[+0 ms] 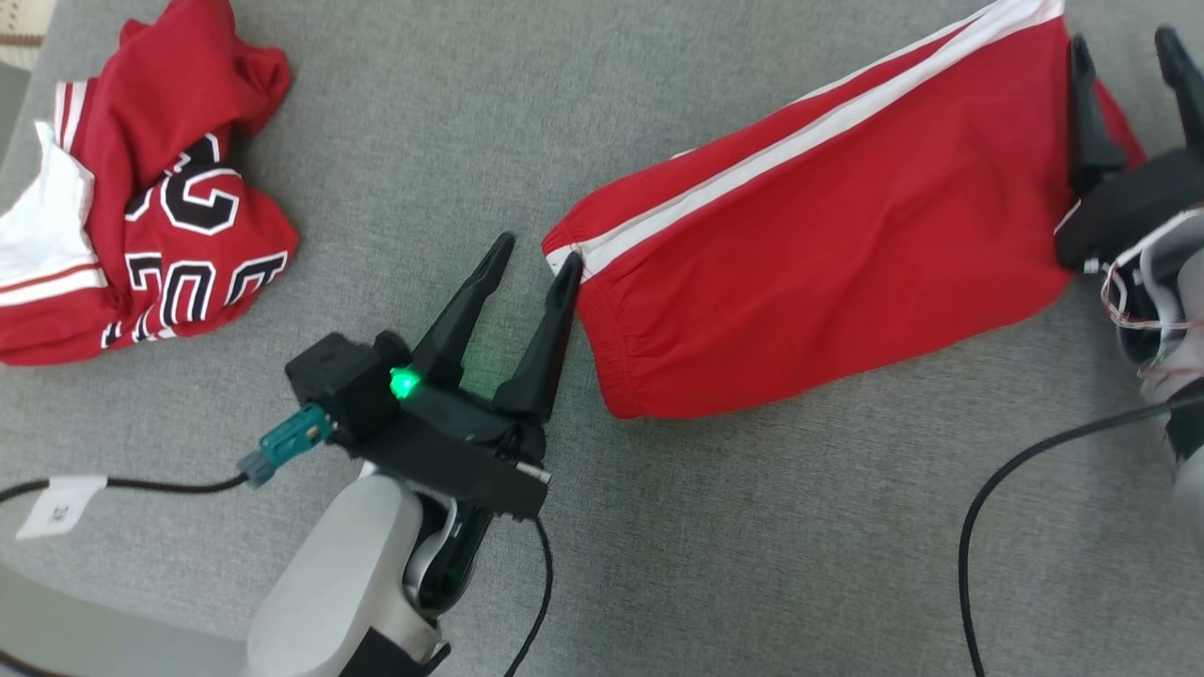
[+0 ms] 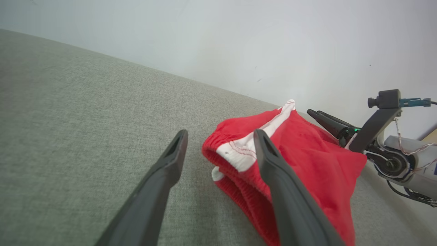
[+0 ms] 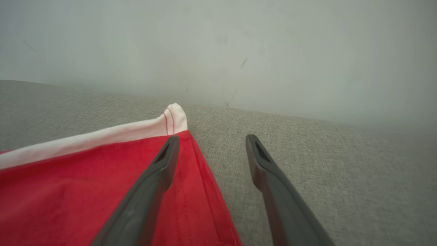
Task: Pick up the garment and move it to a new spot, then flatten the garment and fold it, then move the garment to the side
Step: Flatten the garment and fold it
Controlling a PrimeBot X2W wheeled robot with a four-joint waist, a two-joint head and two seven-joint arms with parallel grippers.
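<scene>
Progress, as I am judging it, is sitting somewhere past the middle. At the far left of the head view a crumpled red jersey with black-and-white lettering (image 1: 141, 188) is lying in a heap on the grey woven-fabric tabletop (image 1: 423, 113), well apart from the work; I am treating it as a bystander.

Next along, the left pincer (image 1: 540, 249) is standing wide and holding nothing, its inner finger just touching the elastic waistband. The red cotton shorts with a white side stripe (image 1: 828, 244) are lying flat between my two arms, the stripe running along the far edge, which I am reading as a garment already smoothed and doubled over lengthwise. At the right, the right pincer (image 1: 1121, 39) is also gaping wide and empty over the hem end. So I am counting placing and flattening as done, at least one fold as likely done, and the shift to the side as not yet done.

The left wrist view is giving me what the head view is not: the waistband (image 2: 235, 150) is bunching up off the surface in a puckered lip, and a pale wall (image 2: 239, 41) is rising behind. The right wrist view is showing the white hem corner (image 3: 174, 118) lying crisp and flat, one finger hovering above red cloth, the other over bare grey. Only the head view is showing me the jersey.
</scene>
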